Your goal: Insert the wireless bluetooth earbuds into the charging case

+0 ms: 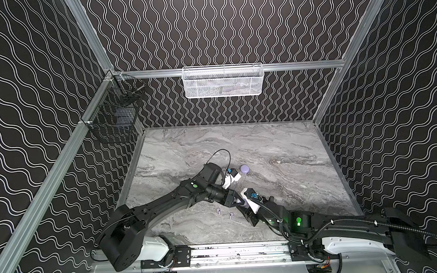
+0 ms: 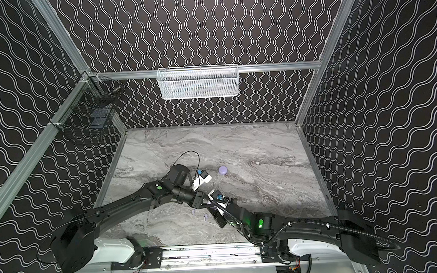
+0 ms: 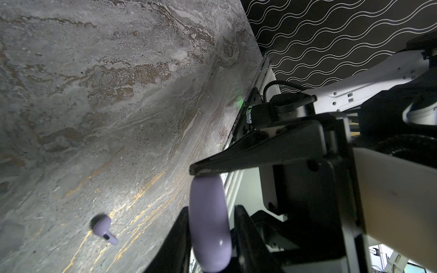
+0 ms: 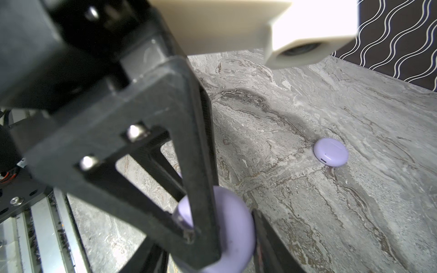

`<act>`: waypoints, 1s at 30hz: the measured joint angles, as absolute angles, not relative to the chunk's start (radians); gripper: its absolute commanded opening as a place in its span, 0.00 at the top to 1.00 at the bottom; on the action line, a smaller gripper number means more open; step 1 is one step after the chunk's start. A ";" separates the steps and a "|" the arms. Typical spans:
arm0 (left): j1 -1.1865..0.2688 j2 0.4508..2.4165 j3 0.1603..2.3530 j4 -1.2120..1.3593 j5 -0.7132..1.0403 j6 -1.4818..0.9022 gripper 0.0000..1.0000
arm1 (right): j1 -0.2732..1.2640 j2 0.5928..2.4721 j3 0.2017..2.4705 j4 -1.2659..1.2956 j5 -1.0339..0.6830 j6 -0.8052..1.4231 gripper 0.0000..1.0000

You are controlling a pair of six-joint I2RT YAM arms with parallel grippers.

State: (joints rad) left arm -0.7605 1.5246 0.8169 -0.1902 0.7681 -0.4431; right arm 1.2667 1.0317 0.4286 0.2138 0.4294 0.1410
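**Inspector:** What is hard to make out?

**Arm:** The case (image 3: pixel 209 224) I hold. My own fingers cover most of it, and in both top views only a sliver shows. My left gripper (image 3: pixel 210 210) is clamped on its two flat faces and my right gripper (image 4: pixel 224 227) is clenched on its rim.

**Inspector:** And the surroundings?

**Arm:** Two earbuds (image 1: pixel 218 210) lie loose on the table (image 1: pixel 264 152), near my grippers and outside either case. A second case (image 4: pixel 331 152) sits shut, well apart. What is inside the white basket (image 1: pixel 222 81) and the black basket (image 1: pixel 116 114) cannot be made out.

Lavender earbud (image 3: pixel 104 229), lavender case (image 3: pixel 210 224); grey marbled table (image 1: pixel 277 144).
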 measured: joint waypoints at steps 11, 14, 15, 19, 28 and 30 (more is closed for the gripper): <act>-0.761 1.526 0.793 -0.124 0.770 -0.503 0.85 | 1.266 1.032 0.426 0.214 0.446 0.131 0.68; -0.761 1.520 0.776 -0.094 0.771 -0.521 0.85 | 1.266 1.031 0.425 0.213 0.446 0.131 0.49; -0.761 1.516 0.772 -0.089 0.771 -0.525 0.85 | 1.266 1.031 0.425 0.213 0.446 0.131 0.40; -0.769 1.488 0.767 -0.057 0.813 -0.522 0.85 | 1.266 1.022 0.425 0.217 0.443 0.147 0.26; -0.770 1.412 0.763 -0.027 0.815 -0.508 0.85 | 1.267 0.884 0.461 0.142 0.420 0.184 0.21; -0.769 1.394 0.758 -0.017 0.809 -0.499 0.85 | 1.270 0.834 0.472 0.102 0.402 0.212 0.22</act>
